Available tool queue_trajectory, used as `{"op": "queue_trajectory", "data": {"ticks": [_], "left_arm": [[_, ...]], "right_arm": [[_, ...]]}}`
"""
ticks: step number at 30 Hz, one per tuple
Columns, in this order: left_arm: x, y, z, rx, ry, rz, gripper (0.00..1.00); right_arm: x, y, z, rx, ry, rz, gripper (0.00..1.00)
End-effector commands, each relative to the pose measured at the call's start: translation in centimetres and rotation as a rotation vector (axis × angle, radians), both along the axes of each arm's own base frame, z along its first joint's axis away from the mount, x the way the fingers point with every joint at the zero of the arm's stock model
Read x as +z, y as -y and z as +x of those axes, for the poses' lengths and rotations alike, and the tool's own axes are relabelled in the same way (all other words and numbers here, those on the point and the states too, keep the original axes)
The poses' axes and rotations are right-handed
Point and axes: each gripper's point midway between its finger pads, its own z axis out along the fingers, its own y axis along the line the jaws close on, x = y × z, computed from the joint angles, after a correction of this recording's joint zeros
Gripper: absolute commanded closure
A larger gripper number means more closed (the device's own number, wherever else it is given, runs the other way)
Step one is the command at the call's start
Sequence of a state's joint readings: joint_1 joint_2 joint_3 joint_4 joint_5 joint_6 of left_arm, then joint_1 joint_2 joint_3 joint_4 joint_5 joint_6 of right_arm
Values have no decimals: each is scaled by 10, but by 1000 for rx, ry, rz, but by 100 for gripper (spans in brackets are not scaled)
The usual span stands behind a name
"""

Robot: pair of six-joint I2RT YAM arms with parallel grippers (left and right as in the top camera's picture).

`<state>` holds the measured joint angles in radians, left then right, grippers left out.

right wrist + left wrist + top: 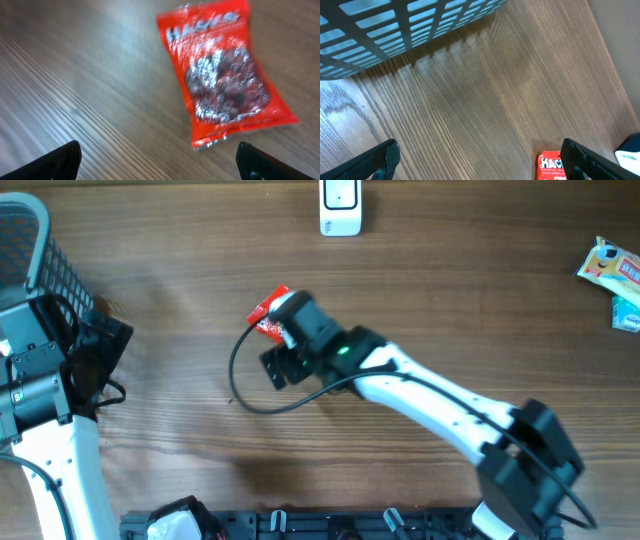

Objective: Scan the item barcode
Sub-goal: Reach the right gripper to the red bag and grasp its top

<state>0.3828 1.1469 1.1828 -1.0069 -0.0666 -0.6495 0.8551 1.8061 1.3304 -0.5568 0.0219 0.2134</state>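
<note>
Bare table (450, 300) lies around the red packet (268, 312), basket (40, 260) well apart.

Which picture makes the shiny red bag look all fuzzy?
Right wrist view: the red bag is smeared, its lettering soft, with white glare spots on the foil. Left wrist view: the basket and table grain look sharp.

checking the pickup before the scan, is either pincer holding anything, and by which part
Nothing is held. The right pincer is open above the red crinkly foil snack packet, not touching it; the left pincer is open and empty.
</note>
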Motion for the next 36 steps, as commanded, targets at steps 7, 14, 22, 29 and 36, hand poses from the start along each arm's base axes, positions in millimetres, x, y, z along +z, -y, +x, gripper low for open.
{"op": "queue_trajectory", "data": {"ticks": [7, 14, 22, 29, 36], "left_arm": [[-1, -4, -1, 25, -4, 2, 0], [-1, -4, -1, 25, -5, 2, 0], [-1, -4, -1, 25, -4, 2, 0], [-1, -4, -1, 25, -4, 2, 0], [-1, -4, -1, 25, -4, 2, 0]], "right_arm": [[-5, -42, 37, 52, 127, -11, 0], [-37, -43, 55, 126, 216, -120, 1], [-68, -18, 75, 163, 316, -351, 8], [-110, -5, 72, 191, 278, -461, 13], [-105, 9, 89, 128, 331, -513, 50]]}}
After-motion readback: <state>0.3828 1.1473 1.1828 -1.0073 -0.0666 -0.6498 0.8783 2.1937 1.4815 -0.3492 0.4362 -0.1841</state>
